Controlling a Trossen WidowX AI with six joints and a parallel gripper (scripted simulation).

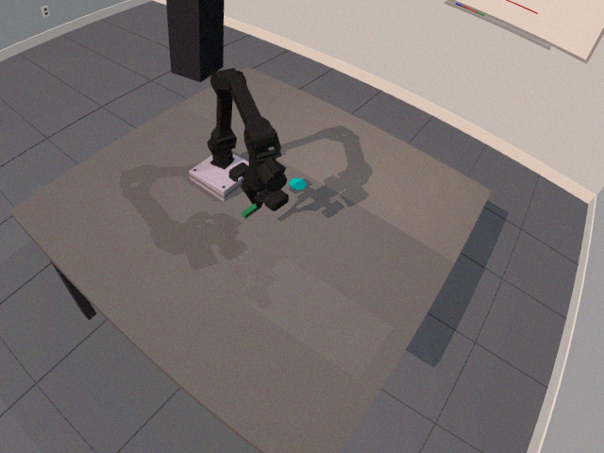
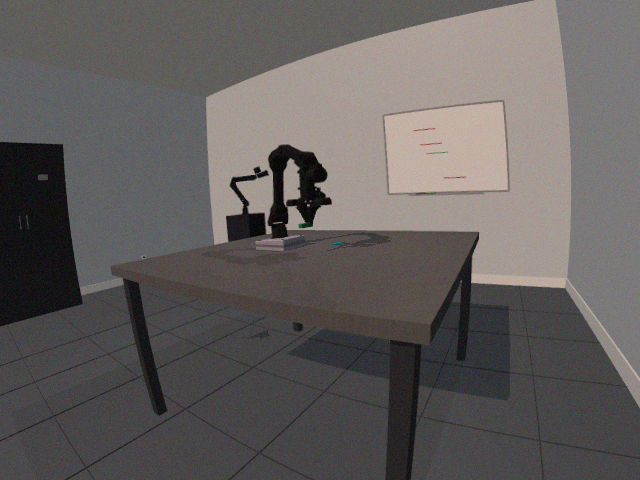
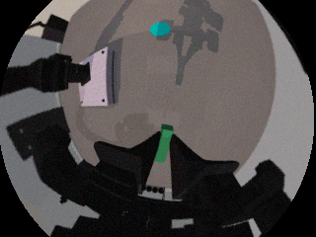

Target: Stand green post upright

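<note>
Fingertips (image 1: 259, 204) (image 2: 306, 224) pinching the green post (image 1: 249, 210) (image 2: 305, 225) (image 3: 164, 144) nearly level above the table (image 1: 311, 293) (image 2: 289, 279) (image 3: 222, 109), we are carrying it firmly, needing ample height for turning it upright before lowering onto the cyan circle (image 1: 297, 183) (image 2: 338, 243) (image 3: 160, 29).

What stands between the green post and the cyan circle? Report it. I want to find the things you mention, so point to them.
Nothing visible stands in the way. The pincer (image 1: 258, 203) (image 2: 306, 222) (image 3: 165, 134) already holds the green post (image 1: 249, 210) (image 2: 305, 225) (image 3: 163, 145) off the table, and only bare tabletop and the arm's shadow show between it and the cyan circle (image 1: 297, 183) (image 2: 338, 243) (image 3: 160, 29).
</note>
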